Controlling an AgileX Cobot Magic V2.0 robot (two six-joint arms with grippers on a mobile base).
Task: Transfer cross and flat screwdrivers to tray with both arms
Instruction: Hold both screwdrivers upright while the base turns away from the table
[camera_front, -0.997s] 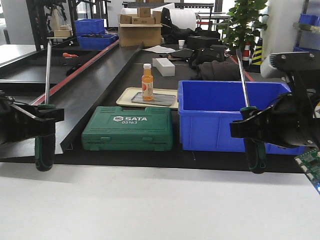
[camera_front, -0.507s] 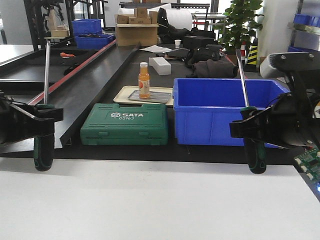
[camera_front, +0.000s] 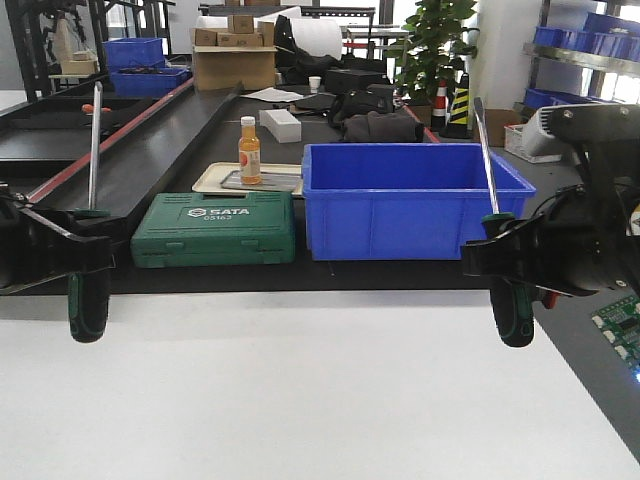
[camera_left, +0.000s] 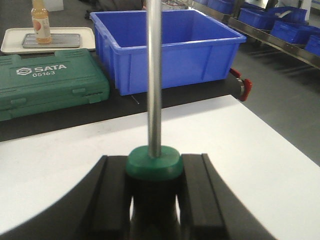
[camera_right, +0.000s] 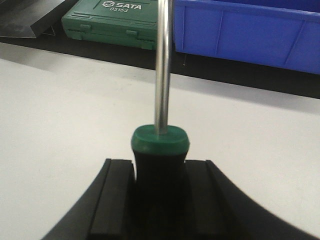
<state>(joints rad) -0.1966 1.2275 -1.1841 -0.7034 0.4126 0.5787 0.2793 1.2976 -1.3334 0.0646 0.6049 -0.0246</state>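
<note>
Pointing up: screwdrivers (camera_front: 88, 300) (camera_front: 511, 312); lying flat: "SATA 05163" case (camera_front: 213, 228)

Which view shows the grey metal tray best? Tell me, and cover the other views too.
Left wrist view: the grey tray shows from above, resting in a beige tray with a bottle on it. The front view gives only a flat sliver behind the green case. The right wrist view misses it.

The right gripper (camera_right: 160, 182) clamps the screwdriver (camera_right: 160, 141) by its black handle at lower centre; silver shaft runs off the top edge; green case (camera_right: 117, 22) upper left; blue bin (camera_right: 250, 35) upper right; white counter (camera_right: 60, 110) below.
</note>
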